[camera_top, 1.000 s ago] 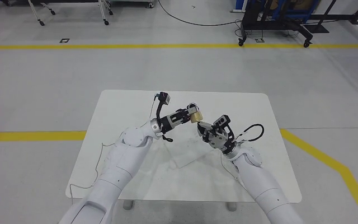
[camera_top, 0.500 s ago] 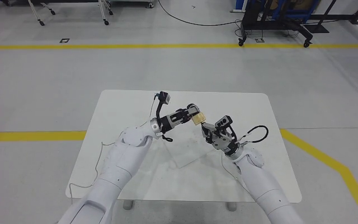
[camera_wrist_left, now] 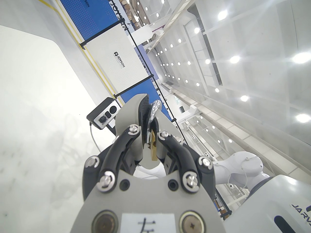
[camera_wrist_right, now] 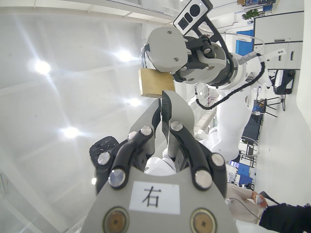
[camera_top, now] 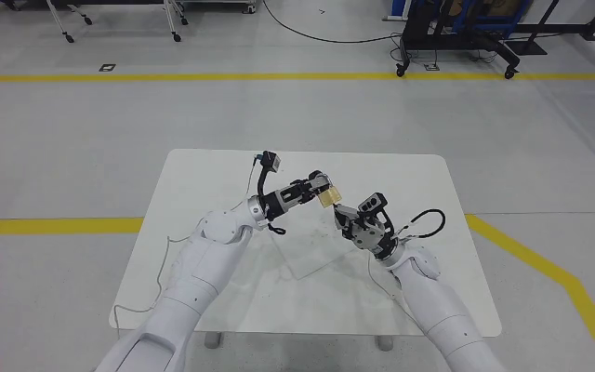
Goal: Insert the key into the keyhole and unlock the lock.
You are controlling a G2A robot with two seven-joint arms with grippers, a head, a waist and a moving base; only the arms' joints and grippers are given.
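Although the right gripper [camera_wrist_right: 163,96] stood almost against the lock [camera_wrist_right: 155,83] 1 second ago, it has since drawn off toward 4 o'clock in the top view. It now hangs just beside the lock, and over the last 0.5 second it has barely shifted. The left gripper [camera_top: 318,190] has kept the lock in the air above the table [camera_top: 214,181], a little toward 12 o'clock from the table's middle, drifting only slightly toward 3 o'clock.

My reading is that the key [camera_wrist_right: 159,95] is seated. The small retreat looks like the start of letting go of the key, so insertion looks already done.

From above, a narrow gap separates the 2 grippers, but the key is too small to make out there. The right wrist view supplies that detail. Its fingers are clenched on a thin blade, and a silvery tip pokes out right at the edge of the brass body that faces them. Whether that tip touches or has entered the lock I cannot tell.

The left wrist view adds what the other 2 miss: its fingers are clamped on the lock's upper part, with the steel shackle [camera_wrist_left: 155,107] showing between the pads and the brass body seen edge-on. Whether the shackle is latched cannot be made out.
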